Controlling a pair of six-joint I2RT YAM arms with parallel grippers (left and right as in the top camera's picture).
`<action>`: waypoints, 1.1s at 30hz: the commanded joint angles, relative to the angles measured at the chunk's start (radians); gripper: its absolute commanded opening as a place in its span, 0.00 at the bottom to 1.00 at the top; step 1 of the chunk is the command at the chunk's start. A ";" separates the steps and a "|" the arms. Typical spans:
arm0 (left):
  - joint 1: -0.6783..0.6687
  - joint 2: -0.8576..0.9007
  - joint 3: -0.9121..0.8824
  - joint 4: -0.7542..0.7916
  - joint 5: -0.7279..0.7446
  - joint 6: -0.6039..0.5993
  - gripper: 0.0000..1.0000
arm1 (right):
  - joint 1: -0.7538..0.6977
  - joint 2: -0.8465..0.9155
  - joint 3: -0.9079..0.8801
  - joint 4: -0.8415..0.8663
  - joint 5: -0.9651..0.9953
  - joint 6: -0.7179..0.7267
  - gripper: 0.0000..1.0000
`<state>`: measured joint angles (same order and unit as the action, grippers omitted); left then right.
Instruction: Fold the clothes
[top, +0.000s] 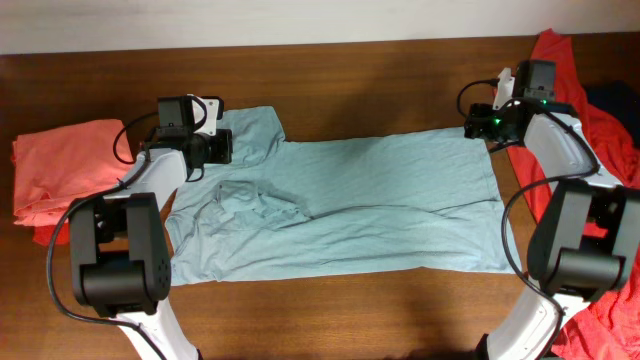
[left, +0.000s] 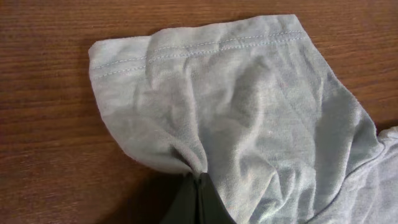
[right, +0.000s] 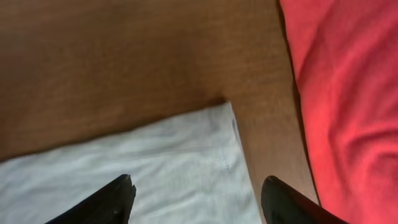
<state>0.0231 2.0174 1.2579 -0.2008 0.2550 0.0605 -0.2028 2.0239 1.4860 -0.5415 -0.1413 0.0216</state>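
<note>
A pale grey-blue T-shirt (top: 340, 205) lies spread flat across the wooden table, collar end to the left, hem to the right. My left gripper (top: 215, 147) is shut on the fabric at the base of the far sleeve (left: 205, 93); its dark jaws (left: 200, 186) pinch a bunched fold. My right gripper (top: 478, 124) is open just above the shirt's far hem corner (right: 211, 134), its fingertips (right: 198, 190) straddling the cloth without holding it. A salmon-pink garment (top: 60, 170) lies folded at the left. A red garment (top: 590, 110) is heaped at the right, also in the right wrist view (right: 348, 93).
A dark navy cloth (top: 612, 98) lies on the red heap at the far right. The red garment (top: 600, 310) trails down past the right arm's base. The table's far edge (top: 300, 47) runs along the top.
</note>
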 joint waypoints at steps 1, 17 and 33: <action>0.006 -0.024 0.001 0.005 0.011 0.001 0.00 | 0.005 0.044 0.023 0.045 -0.006 -0.006 0.70; 0.006 -0.024 0.001 0.008 0.011 0.002 0.00 | 0.005 0.187 0.023 0.201 -0.005 -0.003 0.66; 0.006 -0.135 0.001 -0.055 0.011 0.001 0.00 | 0.005 0.158 0.256 -0.176 0.116 -0.003 0.04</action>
<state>0.0231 1.9656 1.2579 -0.2325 0.2546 0.0608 -0.2028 2.2005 1.6737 -0.6514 -0.1112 0.0216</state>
